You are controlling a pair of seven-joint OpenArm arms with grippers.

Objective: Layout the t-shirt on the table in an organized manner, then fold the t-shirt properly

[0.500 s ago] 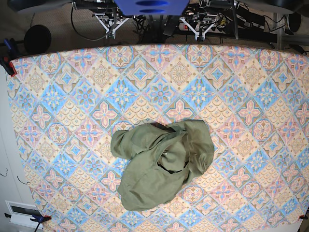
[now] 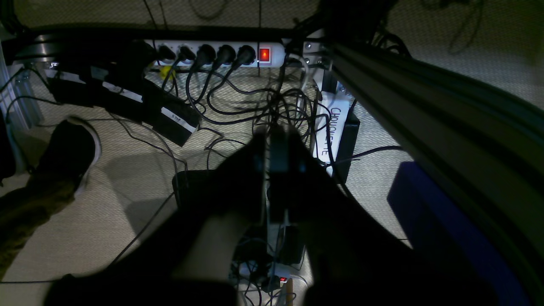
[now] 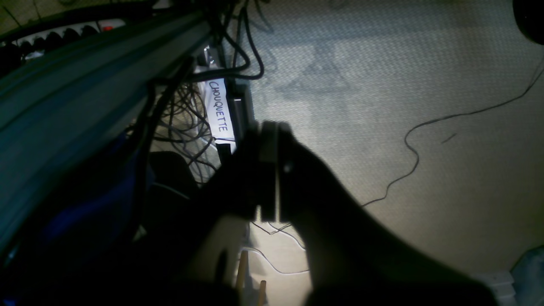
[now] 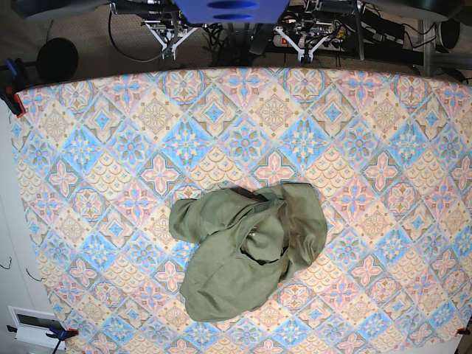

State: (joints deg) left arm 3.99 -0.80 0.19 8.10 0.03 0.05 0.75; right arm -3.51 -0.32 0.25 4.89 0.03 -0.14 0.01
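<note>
T-shirt (image 4: 247,251): olive green, bunched in a loose heap a little below the middle of the desk, slightly toward the near edge; neck opening turned up near the centre of the heap, folds overlapping, one rounded lobe pushed out to the base view's left.

Desk (image 4: 110,147): wide, covered in a cloth of blue, pink and cream diamond tiles; cloth bare all around the heap.

Left gripper (image 2: 278,140): parked beyond the far edge of the desk, on the base view's right (image 4: 310,46); jaws pressed together, holding nothing; well apart from the t-shirt; seen as a dark silhouette in its own wrist view, pointing down at the floor.

Right gripper (image 3: 267,131): parked beyond the far edge too, on the base view's left (image 4: 171,43); jaws closed tight, nothing between them; also well apart from the t-shirt.

Floor (image 3: 382,63): pale woven carpet under both grippers, one thin cable winding across it.

Power strip (image 2: 221,54): white, red switch lit, a row of black plugs in it, a tangle of black cables hanging below.

Label (image 3: 219,110): white strip with handwritten "CHOUQUETTE", just beside the cable tangle.

Clamps (image 4: 11,88): at the left corner of the desk, gripping the cloth edge.
</note>
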